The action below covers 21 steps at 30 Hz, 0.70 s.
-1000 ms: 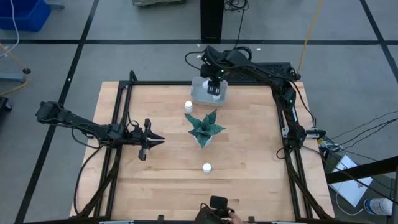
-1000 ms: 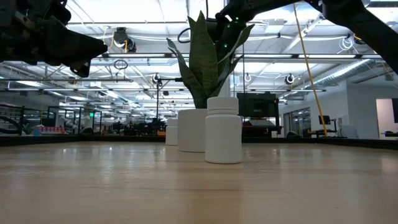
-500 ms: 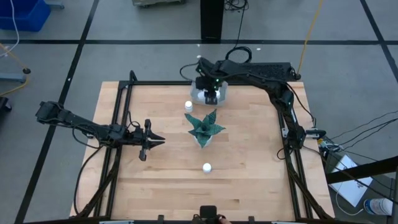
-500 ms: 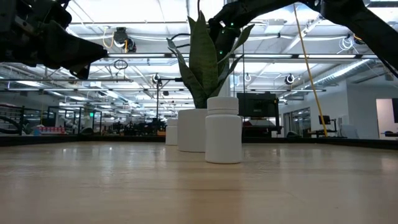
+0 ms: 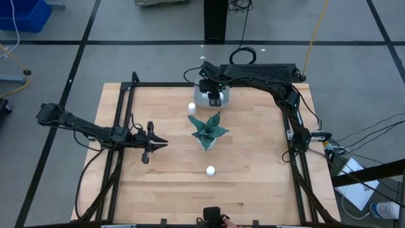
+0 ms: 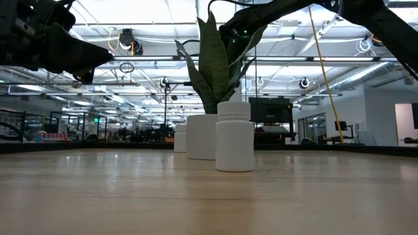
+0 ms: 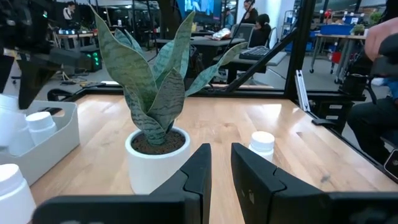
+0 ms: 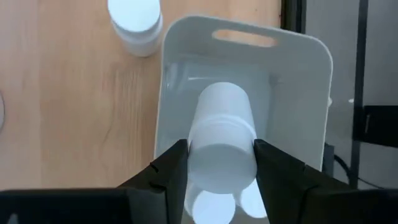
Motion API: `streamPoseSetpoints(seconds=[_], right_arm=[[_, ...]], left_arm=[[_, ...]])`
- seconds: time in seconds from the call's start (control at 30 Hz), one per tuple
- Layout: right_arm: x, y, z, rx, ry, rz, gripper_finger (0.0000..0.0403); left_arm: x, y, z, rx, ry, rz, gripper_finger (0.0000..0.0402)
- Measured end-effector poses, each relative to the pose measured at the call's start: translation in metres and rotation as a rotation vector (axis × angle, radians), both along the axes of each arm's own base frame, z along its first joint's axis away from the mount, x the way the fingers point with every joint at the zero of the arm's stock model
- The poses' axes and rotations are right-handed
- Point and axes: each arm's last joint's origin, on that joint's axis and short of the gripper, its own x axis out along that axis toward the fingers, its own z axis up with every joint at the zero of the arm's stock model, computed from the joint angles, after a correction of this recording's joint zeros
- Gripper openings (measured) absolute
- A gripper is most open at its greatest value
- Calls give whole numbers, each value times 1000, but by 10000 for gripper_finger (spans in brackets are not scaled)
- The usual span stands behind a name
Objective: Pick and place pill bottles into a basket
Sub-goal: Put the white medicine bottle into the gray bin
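The pale grey-blue basket point(image 5: 204, 98) stands at the table's far edge, and shows in the right wrist view point(image 8: 186, 74). My right gripper point(image 5: 214, 96) hangs over it, shut on a white pill bottle point(image 8: 221, 124). Two more bottle caps point(image 8: 211, 208) show in the basket below. One bottle point(image 5: 192, 107) stands on the table just left of the basket, another point(image 5: 210, 170) nearer the front, also in the low view point(image 6: 235, 137). My left gripper point(image 5: 161, 142) waits at the table's left, slightly open and empty, pointing at the plant. My right gripper pinches the bottle between its two fingers point(image 8: 171, 165), one on each side of its cap end point(image 8: 221, 162). The fingers point down from above. The bottle hangs upright, cap up, over the inside of the basket; whether its base touches the basket floor I cannot tell.
A green spiky plant point(image 5: 209, 130) in a white pot point(image 7: 155, 155) stands mid-table between my left gripper and the basket. A black frame point(image 5: 120, 126) runs along the table's sides. Bare wood lies at the front and right of the table.
My right gripper has shifted a little toward the table's left and near side over the basket, its wrist turning, still shut on the bottle.
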Motion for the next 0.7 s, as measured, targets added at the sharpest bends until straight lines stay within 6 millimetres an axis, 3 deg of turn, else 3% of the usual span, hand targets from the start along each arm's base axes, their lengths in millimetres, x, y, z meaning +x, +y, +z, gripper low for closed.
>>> streamPoseSetpoints(seconds=[0.33, 0.53, 0.7], right_arm=[[-9, 0, 24, -64, -38, -3, 148], [-29, 5, 44, -128, 47, -23, 148], [-39, 9, 45, -141, 157, -19, 147]], left_arm=[[0, 0, -4, 17, 39, 0, 67], [0, 0, -6, -1, 57, 0, 67], [0, 0, -7, -17, 68, 1, 67]])
